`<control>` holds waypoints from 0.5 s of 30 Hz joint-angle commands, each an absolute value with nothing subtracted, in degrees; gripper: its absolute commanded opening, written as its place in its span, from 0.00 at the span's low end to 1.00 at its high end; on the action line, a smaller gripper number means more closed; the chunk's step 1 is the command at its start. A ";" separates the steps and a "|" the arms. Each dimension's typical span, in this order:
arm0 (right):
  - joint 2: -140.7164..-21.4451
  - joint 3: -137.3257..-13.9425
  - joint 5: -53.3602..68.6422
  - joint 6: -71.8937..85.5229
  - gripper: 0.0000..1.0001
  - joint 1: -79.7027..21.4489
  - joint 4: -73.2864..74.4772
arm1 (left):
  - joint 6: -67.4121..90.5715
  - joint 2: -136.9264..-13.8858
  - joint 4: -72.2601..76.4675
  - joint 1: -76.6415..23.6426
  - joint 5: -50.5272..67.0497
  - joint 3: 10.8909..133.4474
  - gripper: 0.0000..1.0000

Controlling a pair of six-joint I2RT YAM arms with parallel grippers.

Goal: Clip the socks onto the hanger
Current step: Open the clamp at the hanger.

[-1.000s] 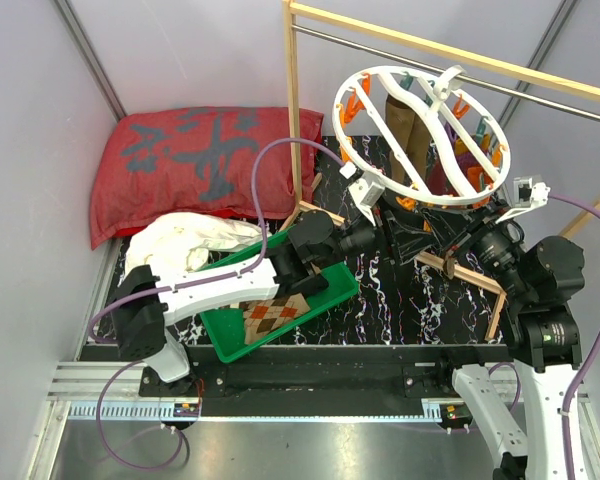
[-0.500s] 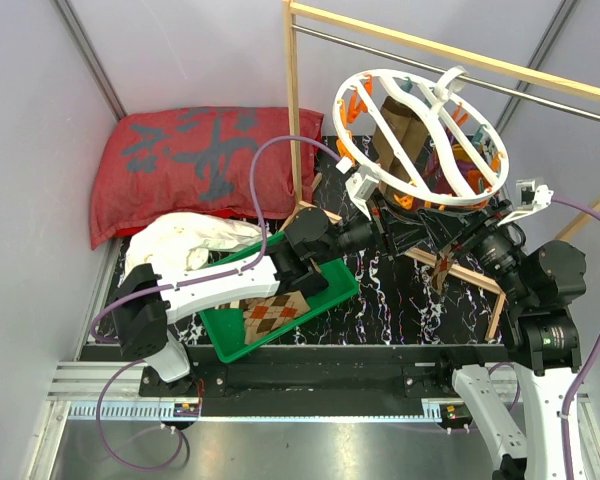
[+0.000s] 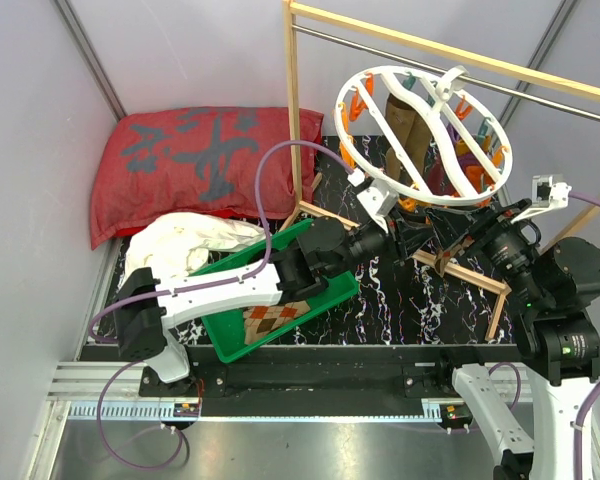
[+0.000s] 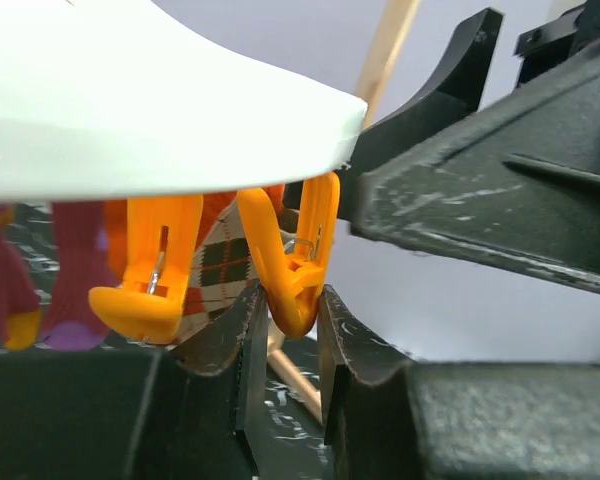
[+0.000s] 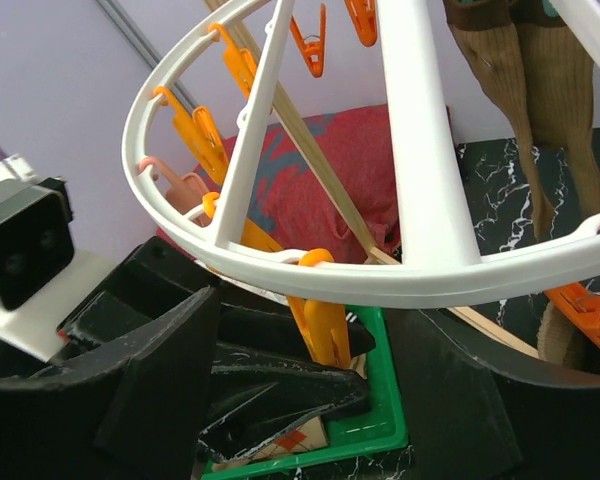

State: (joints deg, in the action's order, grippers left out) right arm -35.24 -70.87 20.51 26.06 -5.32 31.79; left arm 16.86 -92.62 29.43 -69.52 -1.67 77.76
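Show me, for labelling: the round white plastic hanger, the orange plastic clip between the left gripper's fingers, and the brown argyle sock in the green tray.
round white plastic hanger (image 5: 420, 150): right wrist view, wide cross-bar.
orange plastic clip (image 4: 290, 300): left wrist view, lower curved end.
brown argyle sock (image 3: 275, 320): top external view, patterned middle.

The left hand (image 4: 285, 345) pinches an orange clip (image 4: 298, 270) under the white hanger (image 4: 160, 110), argyle sock (image 4: 220, 262) seemingly behind.

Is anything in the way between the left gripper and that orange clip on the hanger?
Nothing visible. The left gripper has its fingers on both sides of the orange clip, under the white hanger.
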 commanded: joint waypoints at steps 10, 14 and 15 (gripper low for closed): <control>-40.60 -75.23 18.28 23.03 0.73 -5.71 35.24 | 0.80 -92.98 20.83 -74.88 -15.81 85.07 0.00; -41.66 -75.93 17.84 22.76 0.72 -5.71 35.60 | -2.71 -94.04 18.73 -76.11 -19.07 87.01 0.00; -41.83 -76.11 17.49 22.76 0.72 -5.71 35.60 | -3.16 -94.22 18.46 -76.55 -19.51 87.19 0.00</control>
